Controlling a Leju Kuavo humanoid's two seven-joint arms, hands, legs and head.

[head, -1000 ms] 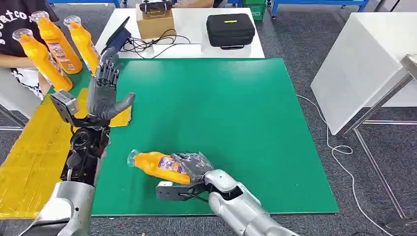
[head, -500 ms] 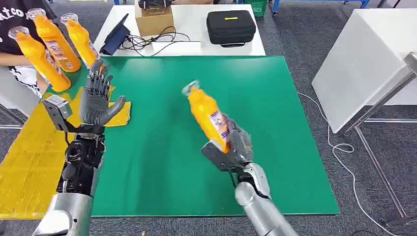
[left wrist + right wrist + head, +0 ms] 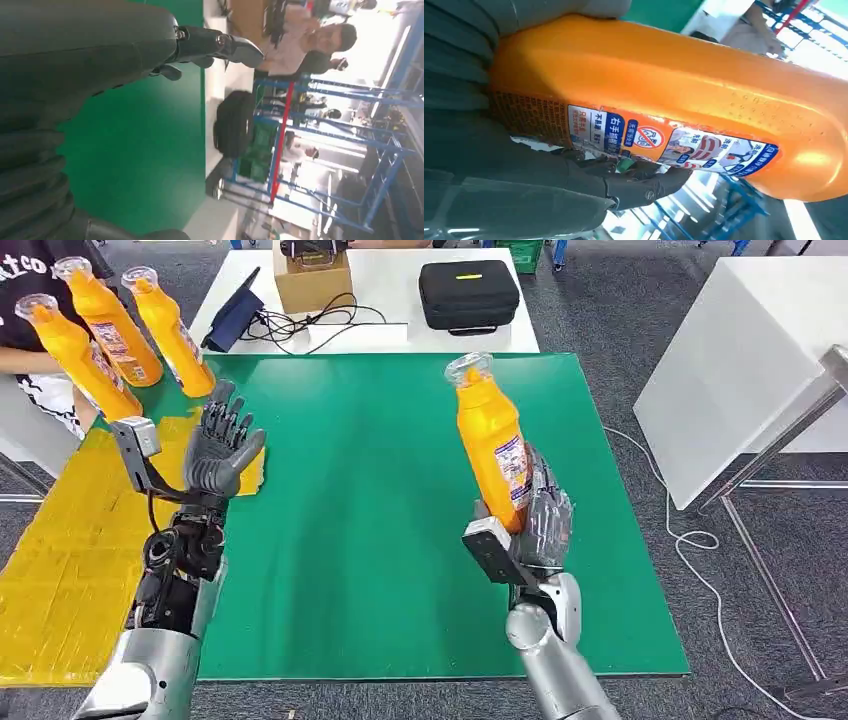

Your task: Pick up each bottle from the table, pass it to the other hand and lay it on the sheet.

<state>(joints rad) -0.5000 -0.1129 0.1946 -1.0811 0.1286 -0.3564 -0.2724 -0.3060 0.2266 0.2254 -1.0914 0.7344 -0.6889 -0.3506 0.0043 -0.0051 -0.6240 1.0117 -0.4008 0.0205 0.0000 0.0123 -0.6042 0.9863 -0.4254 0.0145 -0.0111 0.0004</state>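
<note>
Right hand (image 3: pixel 535 525) clamps an orange bottle (image 3: pixel 490 445) nearly upright above the green table (image 3: pixel 380 540).
The bottle's long axis runs up from that hand, cap (image 3: pixel 468 367) on top; fingers wrap its lower body. The left hand (image 3: pixel 222 445), fingers spread and holding nothing, waits well apart across the table, palm towards the bottle. The yellow sheet (image 3: pixel 70 560) lies just beside and behind the left hand.

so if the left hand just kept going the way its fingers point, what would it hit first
Probably the things on the white table beyond the mat: the left hand is open, fingers aimed up and away. Depth is unclear, so it might pass over them.
</note>
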